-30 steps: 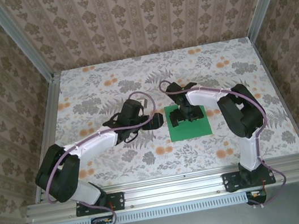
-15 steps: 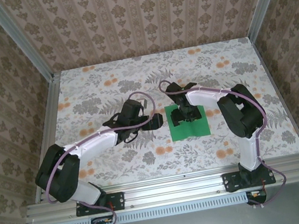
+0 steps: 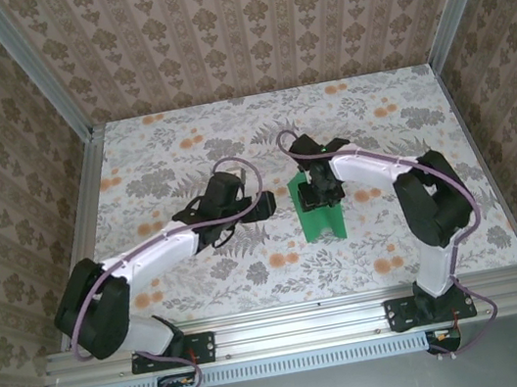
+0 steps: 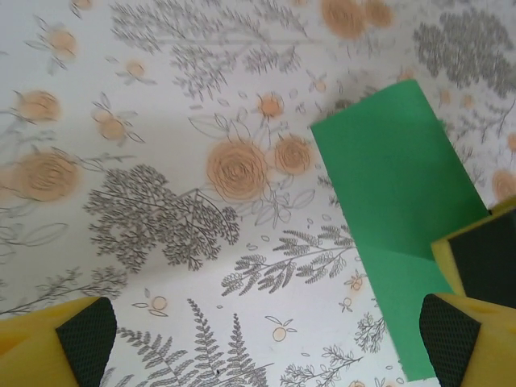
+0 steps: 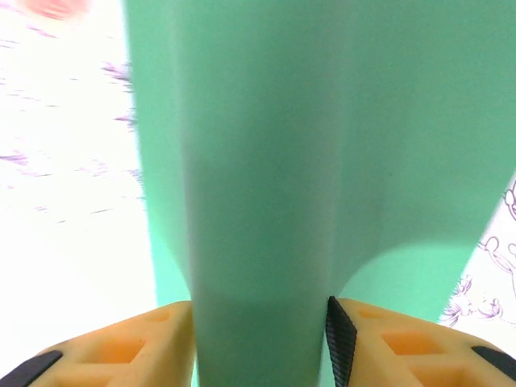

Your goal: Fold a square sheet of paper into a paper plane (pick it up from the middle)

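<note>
Big picture first: the floral counter (image 3: 183, 156) looks slick, so the square sheet of paper (image 3: 327, 224) could skid instead of creasing. The sheet is bunched into a raised ridge inside the right end effector (image 3: 318, 195), which is clamped on it. If that pinch is off-centre, I'd expect a crooked fold. The left end effector (image 4: 270, 334), just left of the right one, is spread wide and holding nothing, so nothing steadies the sheet.

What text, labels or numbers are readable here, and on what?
None can be read in any view.
The square sheet of paper is plain green.
The table cover and walls carry only floral ornament.
The left arm and right arm show no legible marking.
</note>
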`<state>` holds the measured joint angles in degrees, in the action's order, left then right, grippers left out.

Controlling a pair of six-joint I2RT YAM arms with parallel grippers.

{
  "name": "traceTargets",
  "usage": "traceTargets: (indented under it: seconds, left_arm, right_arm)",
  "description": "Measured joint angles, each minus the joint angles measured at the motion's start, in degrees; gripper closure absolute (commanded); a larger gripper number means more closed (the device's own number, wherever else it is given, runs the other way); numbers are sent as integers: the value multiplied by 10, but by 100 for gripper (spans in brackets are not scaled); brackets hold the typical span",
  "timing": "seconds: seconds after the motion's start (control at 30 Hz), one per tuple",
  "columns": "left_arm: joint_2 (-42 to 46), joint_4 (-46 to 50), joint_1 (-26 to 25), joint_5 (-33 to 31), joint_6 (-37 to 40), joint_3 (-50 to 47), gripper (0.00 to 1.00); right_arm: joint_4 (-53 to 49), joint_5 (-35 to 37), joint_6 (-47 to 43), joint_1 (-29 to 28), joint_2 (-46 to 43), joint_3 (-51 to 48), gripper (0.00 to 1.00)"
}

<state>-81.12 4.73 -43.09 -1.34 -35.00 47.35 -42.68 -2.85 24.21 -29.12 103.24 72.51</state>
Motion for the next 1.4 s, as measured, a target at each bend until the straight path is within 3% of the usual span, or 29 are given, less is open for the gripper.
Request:
traceTargets:
  seconds: [0.37, 0.57, 0.9, 1.23, 1.4]
  left_arm:
    - [31, 0, 0, -32, -26, -9, 0]
    - [31, -1, 0, -29, -27, -10, 0]
    - [28, -3, 0, -13, -27, -11, 0]
    - [0, -5, 0, 7, -27, -11, 0]
    - [0, -14, 0, 12, -27, -11, 0]
  right_arm:
    - [146, -198, 59, 3, -56, -39, 53]
    - [235, -249, 104, 30, -53, -94, 54]
    - [305, -264, 136, 102, -54, -217, 50]
    - [285, -258, 104, 113, -56, -227, 39]
    - [240, -237, 70, 113, -58, -210, 39]
